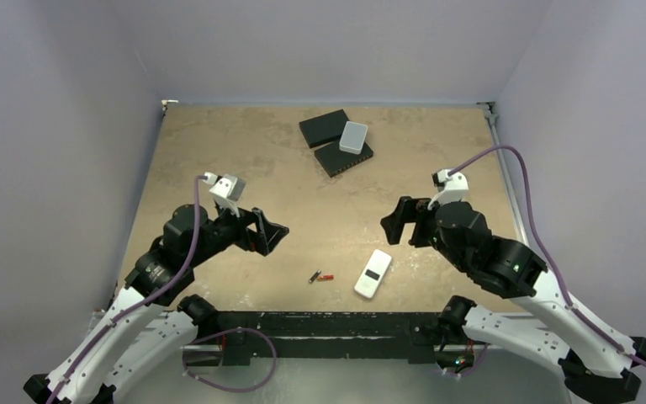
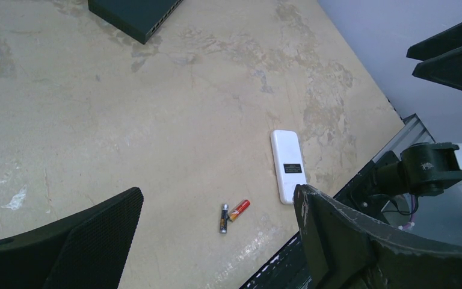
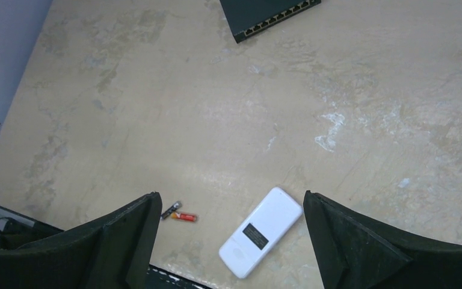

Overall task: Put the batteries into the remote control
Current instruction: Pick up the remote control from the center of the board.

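The white remote control (image 1: 373, 273) lies back up near the table's front edge, with a dark rectangle on its back; it shows in the left wrist view (image 2: 287, 164) and the right wrist view (image 3: 262, 238). Two batteries lie touching just left of it: a dark one (image 1: 313, 277) (image 2: 224, 218) (image 3: 171, 209) and a red-orange one (image 1: 325, 276) (image 2: 239, 209) (image 3: 186, 217). My left gripper (image 1: 274, 233) is open and empty, above the table left of the batteries. My right gripper (image 1: 397, 224) is open and empty, above the table behind the remote.
Two flat black boxes (image 1: 323, 128) (image 1: 344, 158) lie at the back middle, with a pale grey rounded box (image 1: 353, 137) on top. The table's front edge and a black rail (image 1: 328, 324) run just in front of the remote and batteries.
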Motion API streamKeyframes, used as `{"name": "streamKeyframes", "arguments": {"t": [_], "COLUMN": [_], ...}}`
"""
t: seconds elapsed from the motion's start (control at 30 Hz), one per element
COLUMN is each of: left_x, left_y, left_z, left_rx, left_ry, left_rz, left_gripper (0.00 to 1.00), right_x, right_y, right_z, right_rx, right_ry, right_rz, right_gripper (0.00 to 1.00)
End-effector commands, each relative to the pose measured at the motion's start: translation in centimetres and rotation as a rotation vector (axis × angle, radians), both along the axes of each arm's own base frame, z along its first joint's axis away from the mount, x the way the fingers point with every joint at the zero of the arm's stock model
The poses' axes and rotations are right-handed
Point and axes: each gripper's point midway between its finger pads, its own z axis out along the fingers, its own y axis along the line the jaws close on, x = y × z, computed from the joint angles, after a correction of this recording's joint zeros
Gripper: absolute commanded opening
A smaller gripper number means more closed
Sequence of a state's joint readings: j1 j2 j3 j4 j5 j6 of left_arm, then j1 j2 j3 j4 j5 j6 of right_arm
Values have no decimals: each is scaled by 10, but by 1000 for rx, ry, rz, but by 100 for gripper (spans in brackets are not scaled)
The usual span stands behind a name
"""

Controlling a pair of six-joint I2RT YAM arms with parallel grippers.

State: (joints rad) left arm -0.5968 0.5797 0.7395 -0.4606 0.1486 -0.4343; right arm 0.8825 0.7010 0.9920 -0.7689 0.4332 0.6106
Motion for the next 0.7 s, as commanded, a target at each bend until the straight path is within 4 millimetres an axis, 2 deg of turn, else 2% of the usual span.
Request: {"name": "streamKeyframes", "arguments": {"t": [0.0,0.13,0.47,0.57,0.67], "left_x": [1,1,0,0,0], "left_y": [1,1,0,-1,-1], "left_z": [6,6,8,7,7], "left_rx": [-12,-13,-17,-16,-15], "left_ry": [-27,-26,-31,-28,-27], "left_rz": [3,3,-2,-6,-10], "left_gripper": [98,98,98,98,98], "right_x": [1,-2,-10,-9,-6], "right_y": [-8,-3,22,25,20], "right_z": [2,-10,-63,-80,-99], "right_rx": [-35,-71,-100,-110,-135], "right_ry": [16,71,249,300,353], "right_rz": [-36,-11,42,15,-68], "right_gripper": [99,99,99,99,99]}}
